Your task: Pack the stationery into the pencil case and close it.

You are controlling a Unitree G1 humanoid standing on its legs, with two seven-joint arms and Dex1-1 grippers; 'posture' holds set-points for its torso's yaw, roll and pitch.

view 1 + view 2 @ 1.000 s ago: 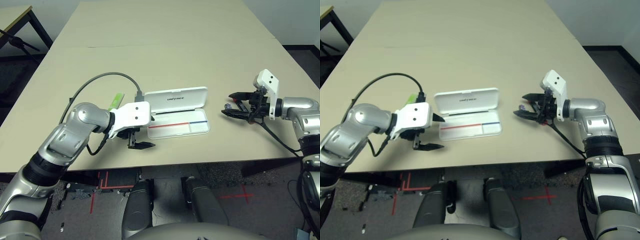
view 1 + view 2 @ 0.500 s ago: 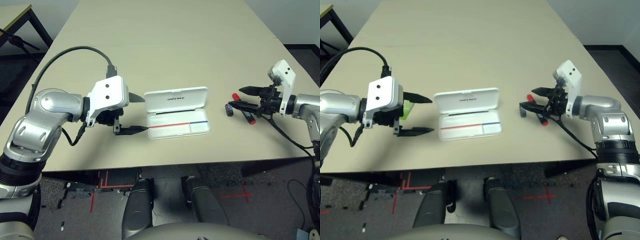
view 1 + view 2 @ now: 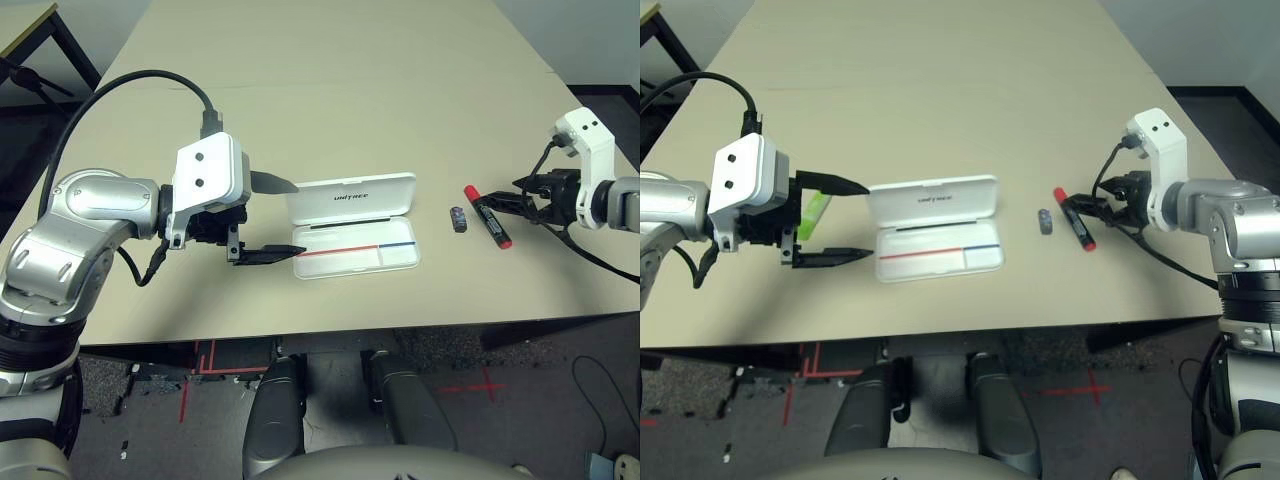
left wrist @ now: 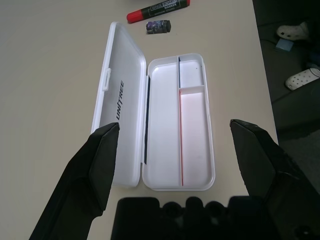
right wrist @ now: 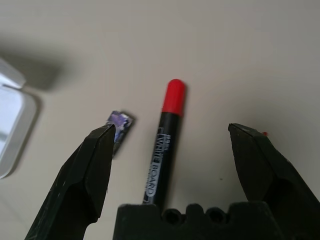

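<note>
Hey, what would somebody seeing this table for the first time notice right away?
The open white pencil case near the table's front edge, its tray empty. The left gripper hangs wide open just left of it. To its right lie a tiny dark block and a red marker, with the open right gripper beside the marker.

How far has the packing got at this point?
Done: the pencil case lies open, its compartments empty. In hand: nothing; the left tool and right tool are both open. Left: the marker, small purple block and green bar are on the table, then closing the lid.
</note>
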